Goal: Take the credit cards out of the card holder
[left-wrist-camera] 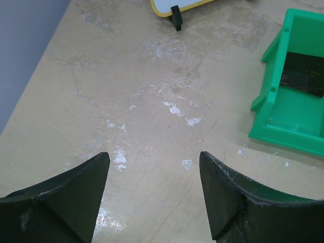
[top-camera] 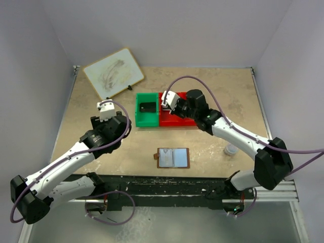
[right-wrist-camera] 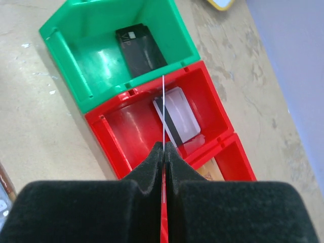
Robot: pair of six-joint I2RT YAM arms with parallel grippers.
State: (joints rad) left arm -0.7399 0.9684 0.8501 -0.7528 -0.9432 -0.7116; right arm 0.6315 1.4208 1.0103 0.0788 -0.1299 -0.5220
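Card holder [top-camera: 173, 158] lies open and flat near middle of near edge of desk [top-camera: 233, 91]. Long axis parallel to that edge, side tab pointing left. Right tool [right-wrist-camera: 164, 146] pressed together, pinching credit card [right-wrist-camera: 164, 104] edge-on over red bin [right-wrist-camera: 119, 139]. Left tool [left-wrist-camera: 154, 167] spread above bare desk, beside green bin [left-wrist-camera: 298, 116].

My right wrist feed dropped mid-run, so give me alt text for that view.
The right claw, shut, pinches a thin card edge-on above the red bin, where a pale striped card lies. The adjoining green bin holds a black card.
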